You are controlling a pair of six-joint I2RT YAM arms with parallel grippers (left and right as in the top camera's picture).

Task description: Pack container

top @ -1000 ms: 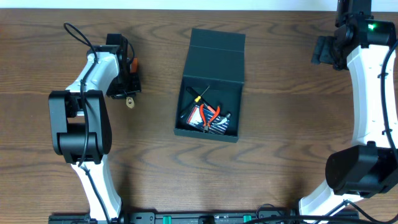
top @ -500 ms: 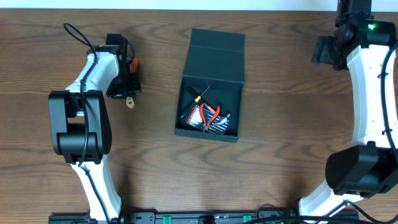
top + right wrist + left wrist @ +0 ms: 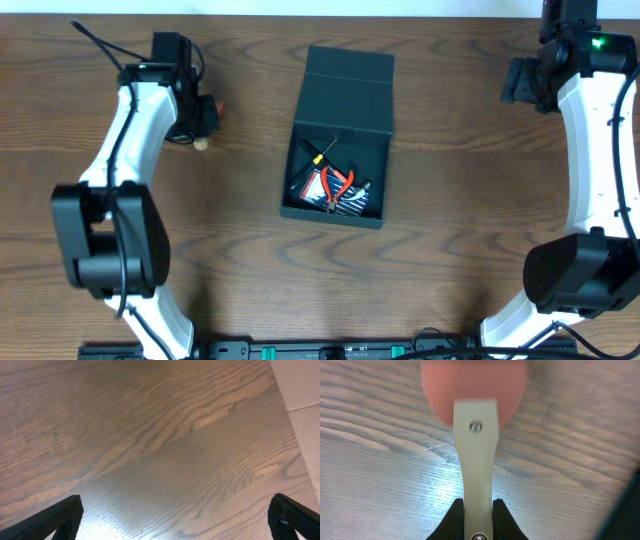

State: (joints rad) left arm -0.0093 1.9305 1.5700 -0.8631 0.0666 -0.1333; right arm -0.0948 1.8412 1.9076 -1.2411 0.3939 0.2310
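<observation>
The container (image 3: 370, 135) is a dark teal box in the middle of the table, its flap lid (image 3: 348, 82) folded open toward the far side. Inside lie red-handled pliers (image 3: 337, 184) and a yellow-tipped screwdriver (image 3: 319, 156). Left of the box, my left gripper (image 3: 197, 122) is shut on a small tool (image 3: 203, 144). The left wrist view shows that gripper (image 3: 478, 506) pinching the tool's flat beige shank (image 3: 477, 470), which ends in a rounded orange part (image 3: 475, 385). My right gripper (image 3: 520, 80) hangs open at the far right, nothing between its fingers (image 3: 55, 517).
The box also holds a striped black-and-white item (image 3: 350, 203). Bare wooden tabletop (image 3: 250, 260) lies between both arms and the box. A pale surface (image 3: 305, 405) beyond the table edge shows in the right wrist view.
My left arm has swung up and toward the far left, carrying the small tool with it. The right arm and the box have not moved.
</observation>
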